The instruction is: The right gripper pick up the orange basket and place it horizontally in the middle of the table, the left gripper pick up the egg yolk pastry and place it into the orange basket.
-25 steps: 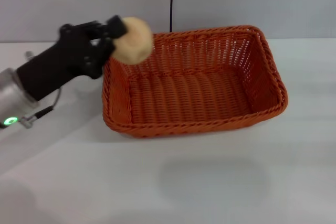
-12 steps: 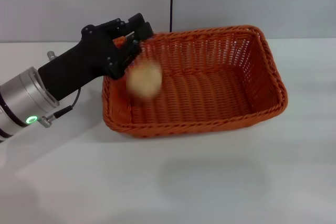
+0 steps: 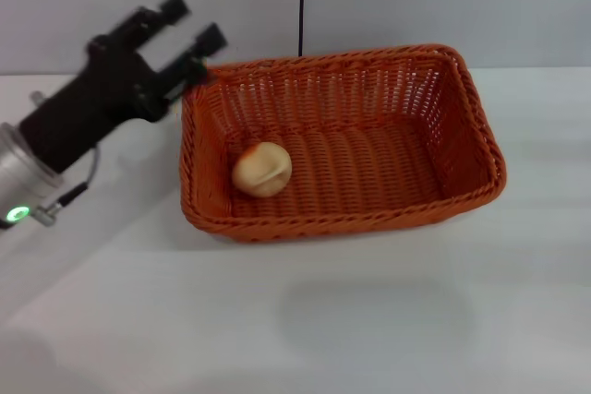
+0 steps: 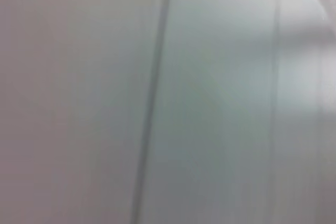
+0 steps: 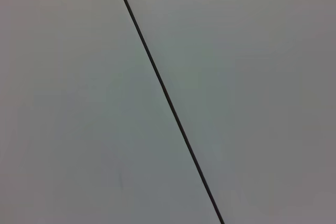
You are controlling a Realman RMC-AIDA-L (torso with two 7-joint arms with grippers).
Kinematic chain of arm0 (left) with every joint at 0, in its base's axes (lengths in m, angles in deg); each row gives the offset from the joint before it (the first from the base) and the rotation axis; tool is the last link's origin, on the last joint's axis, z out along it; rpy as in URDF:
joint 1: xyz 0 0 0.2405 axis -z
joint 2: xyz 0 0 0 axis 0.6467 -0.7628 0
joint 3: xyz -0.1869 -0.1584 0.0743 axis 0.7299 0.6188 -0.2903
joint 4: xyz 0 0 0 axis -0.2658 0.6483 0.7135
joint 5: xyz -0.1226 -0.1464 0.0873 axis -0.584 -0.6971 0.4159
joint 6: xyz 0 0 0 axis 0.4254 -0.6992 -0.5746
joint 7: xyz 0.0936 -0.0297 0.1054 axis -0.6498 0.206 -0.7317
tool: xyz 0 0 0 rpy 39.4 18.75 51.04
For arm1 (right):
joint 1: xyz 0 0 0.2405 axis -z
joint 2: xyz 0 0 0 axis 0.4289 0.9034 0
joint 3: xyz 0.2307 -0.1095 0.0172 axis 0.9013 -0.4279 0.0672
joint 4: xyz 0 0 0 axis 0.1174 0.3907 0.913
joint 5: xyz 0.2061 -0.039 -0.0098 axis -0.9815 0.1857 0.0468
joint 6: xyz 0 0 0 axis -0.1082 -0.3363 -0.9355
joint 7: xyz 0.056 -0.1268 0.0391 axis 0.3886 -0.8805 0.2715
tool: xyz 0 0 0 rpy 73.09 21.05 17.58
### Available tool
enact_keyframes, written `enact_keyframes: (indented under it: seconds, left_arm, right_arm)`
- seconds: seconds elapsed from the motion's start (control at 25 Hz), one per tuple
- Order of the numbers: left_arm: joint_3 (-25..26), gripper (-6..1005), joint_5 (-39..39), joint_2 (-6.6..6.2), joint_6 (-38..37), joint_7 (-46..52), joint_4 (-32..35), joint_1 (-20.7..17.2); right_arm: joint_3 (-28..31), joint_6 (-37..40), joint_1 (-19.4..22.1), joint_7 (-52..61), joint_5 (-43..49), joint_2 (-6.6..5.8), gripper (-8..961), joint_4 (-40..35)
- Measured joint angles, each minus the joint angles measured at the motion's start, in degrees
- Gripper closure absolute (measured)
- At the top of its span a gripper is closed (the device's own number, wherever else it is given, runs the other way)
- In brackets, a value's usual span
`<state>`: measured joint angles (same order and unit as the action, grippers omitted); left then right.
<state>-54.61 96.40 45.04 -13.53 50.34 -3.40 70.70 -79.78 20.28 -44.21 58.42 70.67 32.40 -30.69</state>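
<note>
Table (image 3: pixel 369 320): one, white, bare along its near side.

Orange basket (image 3: pixel 480 149): one, lying level about mid-table, long side across.

Egg yolk pastry (image 3: pixel 262 170): one, resting on the basket floor toward the left end. It sits below and nearer than the left gripper (image 3: pixel 196 27), well apart from it, nothing touching it.

Left gripper: raised just outside the basket's far left corner, fingers (image 3: pixel 211 40) spread with a clear gap between them, holding nothing. It points up and to the right, toward the wall behind the table. Its wrist view shows only blank pale surface, so no help there.

Right gripper: not to be seen in any view; its wrist camera gives grey wall (image 5: pixel 236 77) with one dark line across it. Likely parked.

Judgement: both parts of the task look done, basket placed and pastry inside. The step in hand reads as the end of the release. The next move calls only for drawing the left arm clear without clipping the rim close beside its fingertips.

Far side: wall behind the table, one thin dark vertical line (image 3: pixel 301 2) on it.
</note>
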Motion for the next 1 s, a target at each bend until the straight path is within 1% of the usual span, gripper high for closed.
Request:
enact_keyframes:
  seconds: [0.12,0.16,0.2,0.28,0.32,0.36,0.4,0.44,0.48,0.56,0.72,0.76,1.0]
  left_arm:
    - [1.5,410,-4.7,0.00,-1.0,-2.6,-0.4,-2.6]
    - [3.4,364,-7.9,0.08,-1.8,-5.1,-1.5,-4.8]
    - [3.4,317,-7.9,0.08,-1.8,-5.1,-1.5,-4.8]
    - [6.3,225,-10.6,0.09,-2.2,-7.4,-3.6,-6.7]
    - [8.5,209,-12.0,0.08,-2.3,-8.7,-5.0,-7.8]
    - [12.4,193,-13.5,0.11,-2.3,-10.8,-7.0,-9.7]
    - [14.2,176,-14.0,0.15,-2.4,-11.5,-7.8,-10.5]
    - [14.2,160,-14.0,0.15,-2.4,-11.5,-7.8,-10.5]
    - [15.8,144,-14.1,0.18,-2.4,-12.0,-8.3,-11.3]
    - [18.0,143,-14.1,0.14,-2.5,-12.2,-8.6,-12.3]
    - [20.0,141,-14.2,0.14,-2.5,-12.2,-8.7,-12.6]
    - [21.2,141,-14.2,0.17,-2.6,-12.3,-9.2,-12.6]
    - [23.5,146,-14.2,-0.01,-2.0,-12.5,-9.7,-11.9]
  right_arm:
    - [-0.1,0.0,0.1,0.0,0.0,0.01,445,0.0]
    - [-0.1,0.0,0.3,0.0,0.0,0.01,445,0.0]
    - [0.0,0.1,0.3,0.0,0.0,0.01,445,0.0]
    - [0.1,0.1,0.4,0.0,-0.1,0.02,445,0.0]
    - [0.3,0.2,0.5,0.0,-0.2,0.01,445,0.0]
    - [0.5,0.3,0.5,0.2,-0.3,0.01,445,0.0]
    - [0.5,0.4,0.5,0.3,-0.3,0.01,445,0.0]
    - [0.5,0.4,0.5,0.3,-0.3,0.01,445,0.0]
    - [0.5,0.4,0.5,0.4,-0.4,0.00,445,0.0]
    - [0.7,0.4,0.5,0.5,-0.6,-0.05,445,-0.1]
    - [0.8,0.5,0.2,0.5,-0.7,-0.07,445,-0.2]
    - [0.8,0.5,0.0,0.6,-0.8,-0.07,445,-0.3]
    - [0.9,0.7,-0.2,1.6,-1.6,-0.08,445,-0.6]
